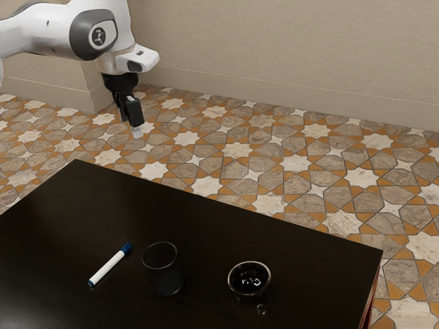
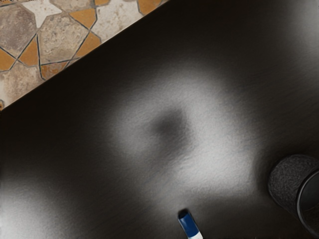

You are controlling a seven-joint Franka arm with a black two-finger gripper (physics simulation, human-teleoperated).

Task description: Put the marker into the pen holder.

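High above the far side of the dark table hangs my gripper, well away from the marker and the pen holder. The white marker with a blue cap lies flat on the tabletop; in the wrist view the capped end of the marker is at the lower edge. Beside it stands the dark, see-through pen holder, a round cup with an open top. The wrist view has the pen holder at its right edge.
A small shiny dark bowl stands on the table, on the exterior view's right of the pen holder. Patterned tile floor and a beige wall lie beyond the table edge.
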